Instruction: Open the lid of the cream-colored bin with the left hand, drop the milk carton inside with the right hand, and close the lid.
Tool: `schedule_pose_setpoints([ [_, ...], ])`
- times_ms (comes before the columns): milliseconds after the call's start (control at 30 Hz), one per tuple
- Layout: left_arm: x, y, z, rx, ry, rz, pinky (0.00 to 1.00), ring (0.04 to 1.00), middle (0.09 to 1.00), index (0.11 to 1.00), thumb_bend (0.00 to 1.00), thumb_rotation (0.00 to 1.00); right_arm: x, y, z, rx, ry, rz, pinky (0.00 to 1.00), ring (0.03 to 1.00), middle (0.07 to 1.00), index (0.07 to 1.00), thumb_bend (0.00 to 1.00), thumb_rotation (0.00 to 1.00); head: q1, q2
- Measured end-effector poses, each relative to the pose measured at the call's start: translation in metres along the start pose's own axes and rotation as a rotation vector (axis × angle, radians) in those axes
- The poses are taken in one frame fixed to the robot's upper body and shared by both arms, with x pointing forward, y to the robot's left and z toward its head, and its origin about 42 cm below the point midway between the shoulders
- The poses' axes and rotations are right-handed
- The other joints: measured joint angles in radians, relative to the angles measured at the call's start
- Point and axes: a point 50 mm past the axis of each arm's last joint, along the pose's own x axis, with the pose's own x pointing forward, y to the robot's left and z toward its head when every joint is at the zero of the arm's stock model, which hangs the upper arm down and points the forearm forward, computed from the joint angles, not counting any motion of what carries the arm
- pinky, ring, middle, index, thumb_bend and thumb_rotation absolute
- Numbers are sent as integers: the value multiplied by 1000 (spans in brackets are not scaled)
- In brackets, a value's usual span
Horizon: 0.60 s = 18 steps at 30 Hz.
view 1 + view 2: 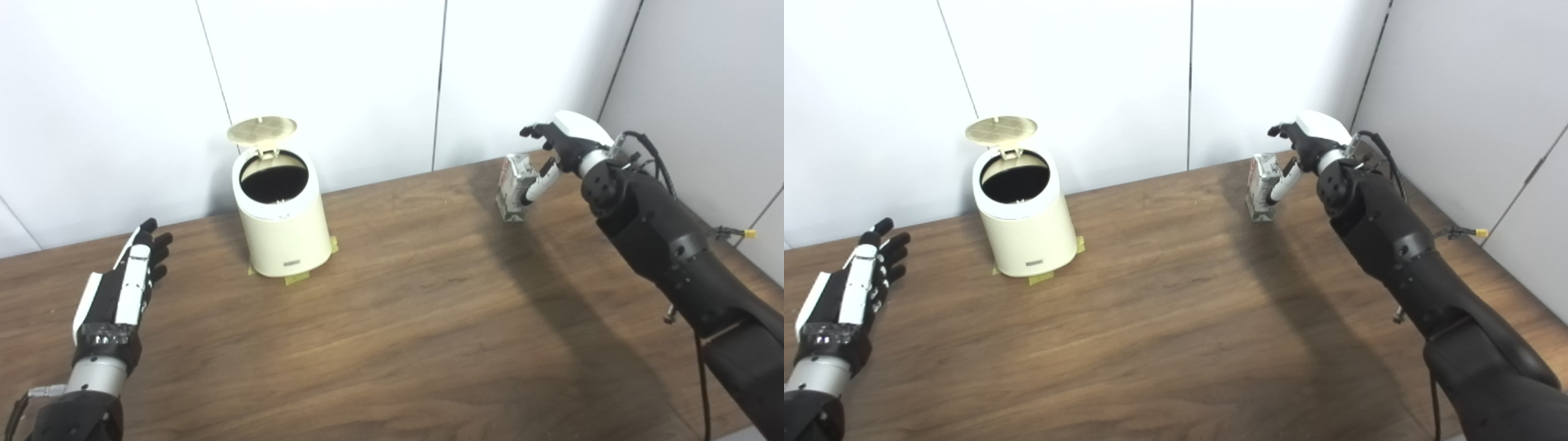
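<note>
- My right hand (554,156) is part open at the milk carton (513,187), still on the table (398,318)
- My left hand (851,288) rests spread, well left of the bin (283,220), lid (262,129) up
- Both views match

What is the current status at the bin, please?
Left hand open, idle, clear of the bin. Lid up. Right hand part open at milk carton, far right of the bin. Path between unobstructed.
</note>
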Motion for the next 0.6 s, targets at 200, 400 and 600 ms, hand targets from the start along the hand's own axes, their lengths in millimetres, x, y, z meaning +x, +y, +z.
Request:
schedule_pose_setpoints([
  [200,0,2,0,9,0,-1,967,947,929,975,379,1000,3,5,-5,-2,9,18,687,797,838,802,986,0,-2,0],
  [400,-1,3,1,9,1,-4,992,957,936,977,375,1000,6,19,-1,17,-35,25,688,753,789,758,948,0,0,3],
  [600,-1,3,1,-1,1,-9,962,953,937,974,382,1000,7,18,-1,42,-58,8,668,723,755,749,914,0,0,6],
])
